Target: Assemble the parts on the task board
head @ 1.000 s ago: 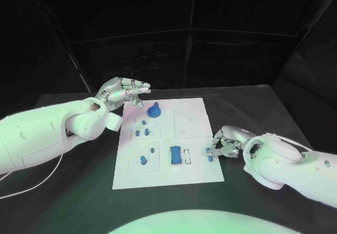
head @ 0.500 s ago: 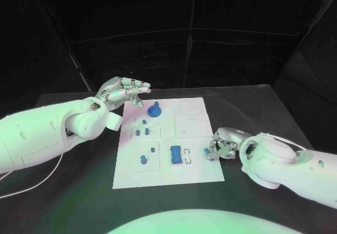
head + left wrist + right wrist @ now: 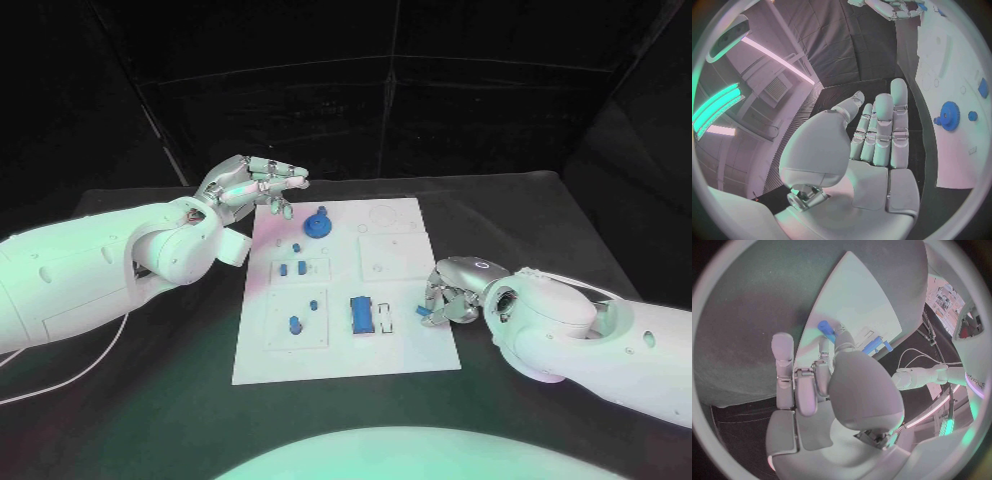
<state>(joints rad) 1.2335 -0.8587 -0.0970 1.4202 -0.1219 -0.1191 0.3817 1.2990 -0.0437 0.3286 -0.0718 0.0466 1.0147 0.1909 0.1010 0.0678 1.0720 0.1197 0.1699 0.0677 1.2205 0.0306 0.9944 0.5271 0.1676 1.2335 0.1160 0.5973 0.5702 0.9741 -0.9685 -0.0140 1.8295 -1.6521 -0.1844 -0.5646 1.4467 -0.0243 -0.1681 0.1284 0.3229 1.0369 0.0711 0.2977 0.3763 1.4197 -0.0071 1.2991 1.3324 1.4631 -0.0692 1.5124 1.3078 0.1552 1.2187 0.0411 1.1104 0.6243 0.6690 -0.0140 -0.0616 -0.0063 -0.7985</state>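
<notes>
A: Starting at the left, our left hand [image 3: 257,184] hangs over the table [image 3: 173,400] off the board's [image 3: 346,360] far left corner, fingers spread, nothing in it. The blue gear [image 3: 317,224] lies just to its right.

B: So that hand is well apart from the work. Our right hand [image 3: 450,300] sits at the board's right edge, thumb and a finger pinched on a small blue part [image 3: 427,313].

A: Where does that part need to go?

B: We judge the open white slot [image 3: 385,318], just left of the part, beside the blue block [image 3: 361,316]. That slot runs near to far, so the part should probably turn to match, though its own axis is hard to read here.
</notes>
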